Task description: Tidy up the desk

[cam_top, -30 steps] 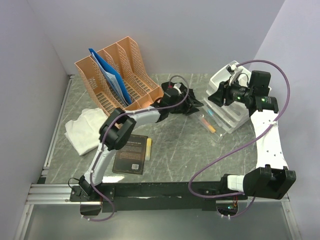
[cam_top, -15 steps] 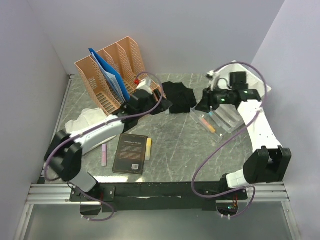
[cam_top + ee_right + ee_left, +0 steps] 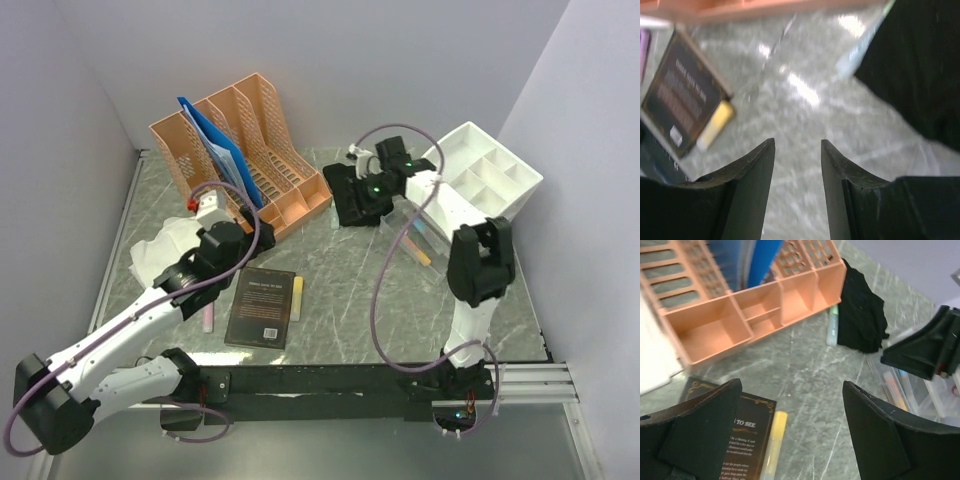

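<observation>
Between picks, it seems. Left fingers [image 3: 700, 415] spread wide and empty before the orange file rack [image 3: 705, 335]. Right fingers [image 3: 752, 175] parted, empty, above the marble table [image 3: 350, 290] beside the black cloth [image 3: 910, 65] right of that rack. Next, probably: descend squarely and pinch the cloth.

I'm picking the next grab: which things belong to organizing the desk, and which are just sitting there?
Likely to tidy: black book, yellow marker, pink marker, green marker, white cloth, black cloth, all loose on the desk.
Likely leave: orange file rack, blue folder in it, white divider tray.
</observation>
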### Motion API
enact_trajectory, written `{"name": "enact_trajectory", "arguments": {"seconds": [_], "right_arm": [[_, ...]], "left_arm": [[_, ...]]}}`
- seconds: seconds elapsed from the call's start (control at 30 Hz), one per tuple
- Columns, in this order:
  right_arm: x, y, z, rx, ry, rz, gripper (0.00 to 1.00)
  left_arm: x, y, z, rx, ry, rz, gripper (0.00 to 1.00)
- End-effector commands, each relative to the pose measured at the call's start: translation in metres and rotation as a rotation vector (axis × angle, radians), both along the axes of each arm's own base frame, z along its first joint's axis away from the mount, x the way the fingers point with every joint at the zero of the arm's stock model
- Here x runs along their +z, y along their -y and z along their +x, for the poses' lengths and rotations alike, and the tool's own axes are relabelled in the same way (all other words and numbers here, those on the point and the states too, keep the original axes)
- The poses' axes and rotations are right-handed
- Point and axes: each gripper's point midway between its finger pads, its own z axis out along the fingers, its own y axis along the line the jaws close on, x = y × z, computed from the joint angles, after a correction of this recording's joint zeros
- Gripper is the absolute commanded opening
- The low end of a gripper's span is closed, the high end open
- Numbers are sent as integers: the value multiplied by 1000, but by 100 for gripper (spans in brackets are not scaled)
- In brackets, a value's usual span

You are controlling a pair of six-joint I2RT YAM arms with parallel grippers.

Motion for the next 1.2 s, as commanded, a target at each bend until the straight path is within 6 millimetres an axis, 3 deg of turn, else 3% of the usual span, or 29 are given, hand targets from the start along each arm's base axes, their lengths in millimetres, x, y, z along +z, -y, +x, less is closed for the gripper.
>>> {"name": "enact_trajectory", "arguments": {"seconds": [0.0, 0.03, 0.07, 0.2, 0.27, 0.4, 0.63, 0.77, 0.93, 1.1, 1.17], "right_arm": [[11, -39, 44, -129, 46, 40, 49], [15, -44, 51, -141, 45, 59, 49], [3, -51, 52, -141, 10, 64, 48], [-7, -70, 60, -178, -67, 136, 44], [-16, -74, 62, -187, -97, 147, 39], [-29, -76, 65, -207, -111, 133, 38], [-53, -64, 80, -248, -81, 43, 41], [-67, -57, 90, -282, -61, -11, 49], [-83, -41, 101, -337, -48, -96, 53], [-87, -29, 104, -364, -10, -149, 57], [-98, -27, 102, -365, -26, -177, 59]], "left_arm": [[-16, -27, -10, 115, -29, 4, 89], [-17, -30, -12, 122, -29, 0, 89], [-16, -30, -12, 125, -30, -8, 89], [-17, -34, -16, 138, -38, -8, 89], [-18, -36, -17, 144, -37, -12, 89], [-22, -36, -19, 145, -44, -18, 89], [-24, -36, -19, 148, -49, -20, 89], [-25, -37, -20, 149, -51, -20, 89], [-25, -39, -20, 155, -51, -17, 89], [-27, -39, -19, 156, -51, -17, 90], [-27, -38, -19, 153, -49, -14, 90]]}}
